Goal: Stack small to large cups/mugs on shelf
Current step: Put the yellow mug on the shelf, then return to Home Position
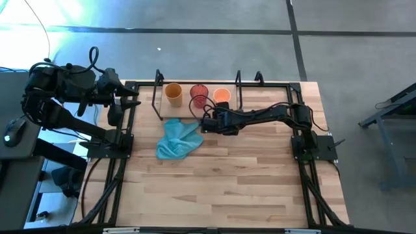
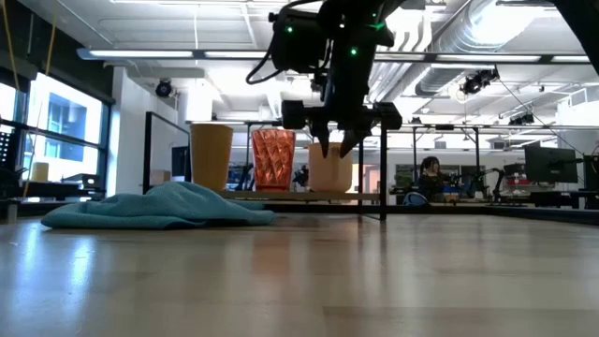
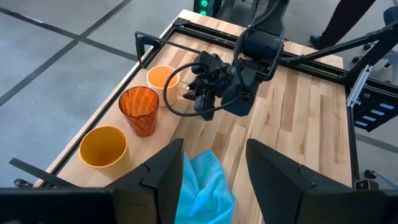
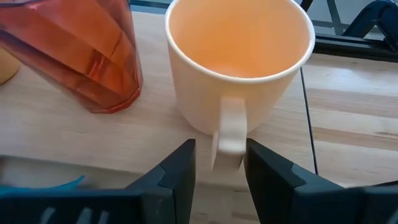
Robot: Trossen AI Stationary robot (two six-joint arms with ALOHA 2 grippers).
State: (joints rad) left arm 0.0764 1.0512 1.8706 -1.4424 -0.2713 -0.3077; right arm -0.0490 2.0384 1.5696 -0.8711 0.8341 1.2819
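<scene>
A: What's the biggest thing here?

B: The table, pale wooden planks with a visible grain. Along its far edge stands the shelf, a low rack of thin black wire posts.

A: And the arms?

B: The left gripper waits off the table's left edge, its fingers spread with nothing between them. The right gripper reaches to the shelf; its fingers stand parted on either side of the mug's handle, not pressing it.

A: The soft thing?

B: A light blue cloth, crumpled, lying on the wood just in front of the shelf.

A: Now the cups.

B: Three in a row on the shelf, all upright. The mustard-yellow cup is farthest left, smooth, opaque, gently tapered. The red ribbed cup stands in the middle, translucent with faceted walls. The light orange mug is on the right, matte, round, with a flat pale handle facing the right gripper.

A: Anything in them?

B: The yellow cup, the red cup and the mug all look empty from the wrist views.
</scene>
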